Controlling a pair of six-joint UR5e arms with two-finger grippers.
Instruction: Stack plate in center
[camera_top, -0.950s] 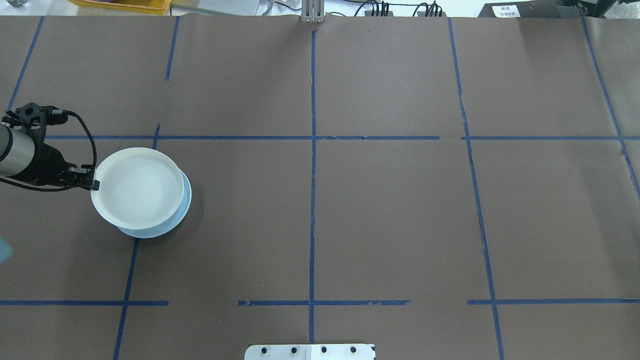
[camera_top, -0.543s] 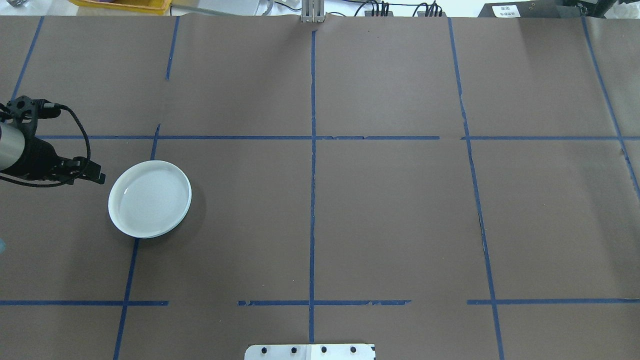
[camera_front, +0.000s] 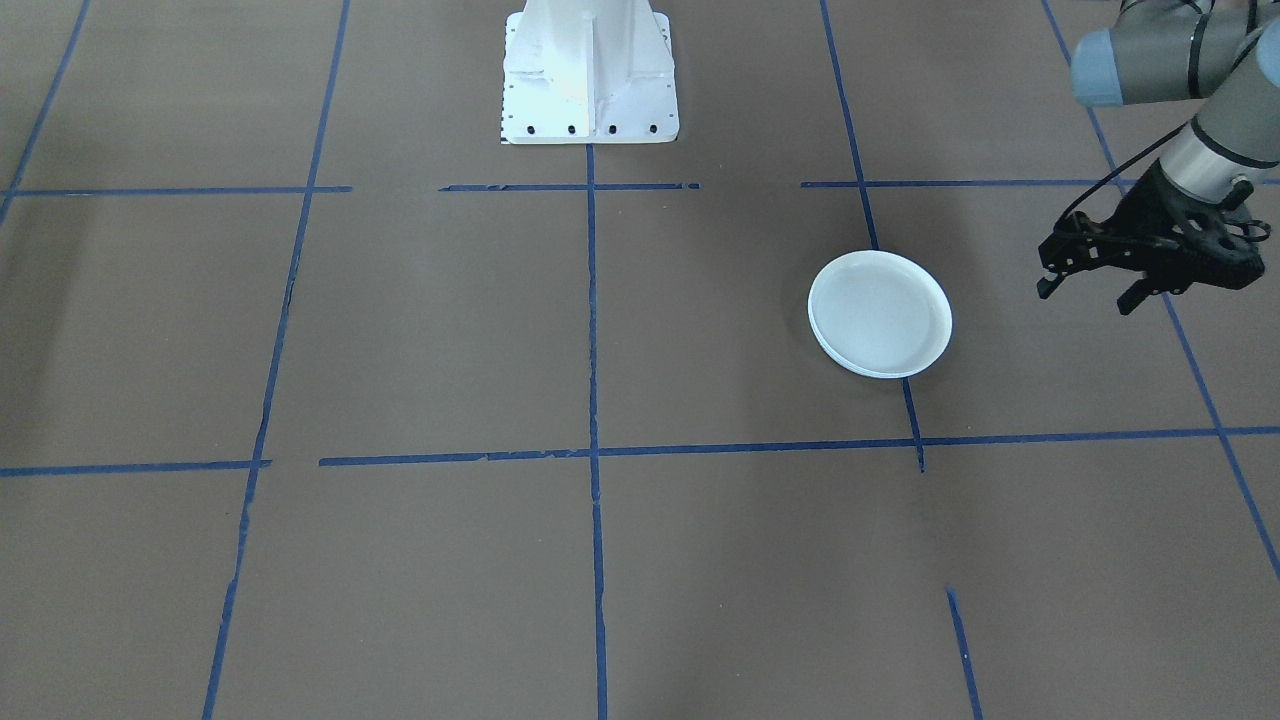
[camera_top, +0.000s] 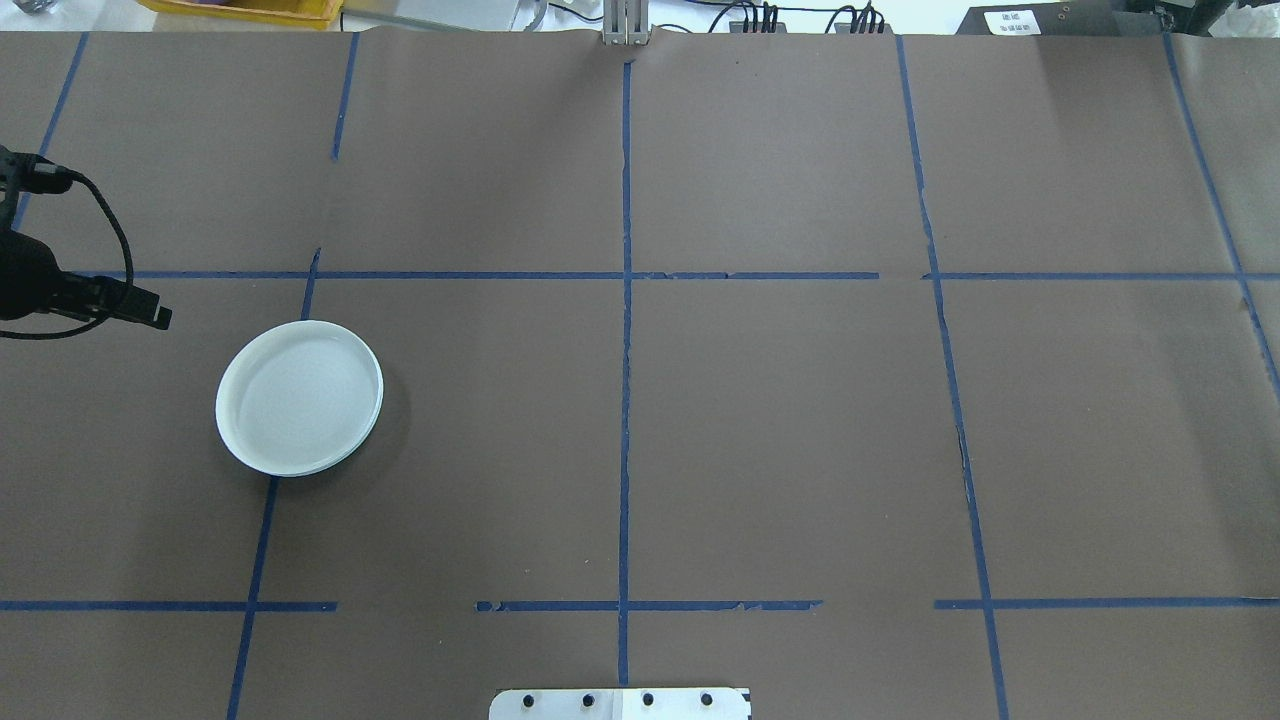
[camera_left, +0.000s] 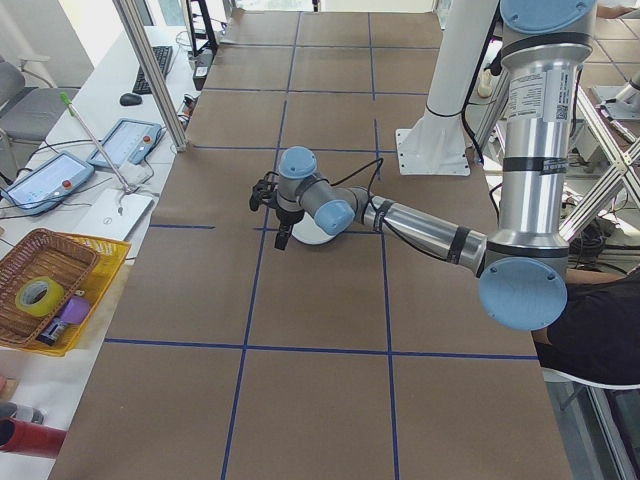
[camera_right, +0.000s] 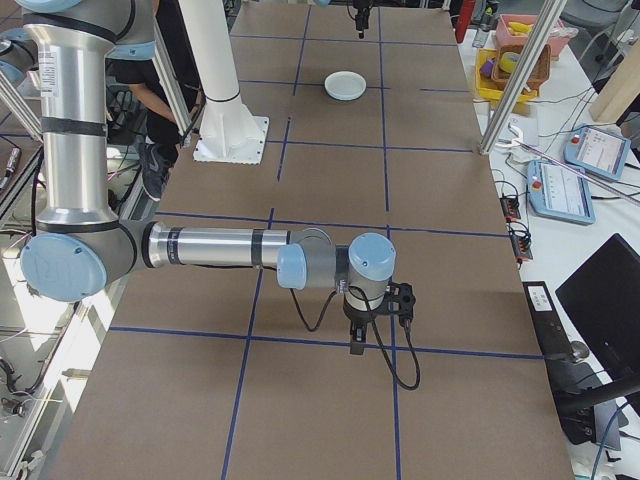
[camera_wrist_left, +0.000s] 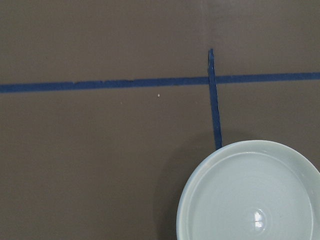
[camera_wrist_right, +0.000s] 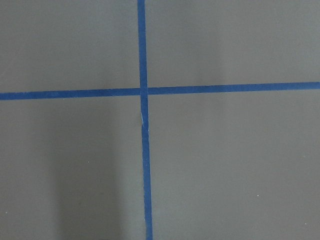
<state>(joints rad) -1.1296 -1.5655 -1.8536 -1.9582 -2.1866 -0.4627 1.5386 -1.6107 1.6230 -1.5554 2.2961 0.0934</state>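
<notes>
Overhead exterior: white plate sits nested on the blue plate; left gripper jaws released, empty.

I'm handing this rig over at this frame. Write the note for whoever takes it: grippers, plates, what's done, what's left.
Left gripper: open, empty, hanging beside the stack without touching it.
Right gripper: over bare table far from the plates; open or shut cannot be told.
Plates: white plate sits nested on the blue plate, of which only a thin edge shows.
Done: the stack is made, on the robot's left of the table.
Left: nothing visible except parking the arms.
</notes>
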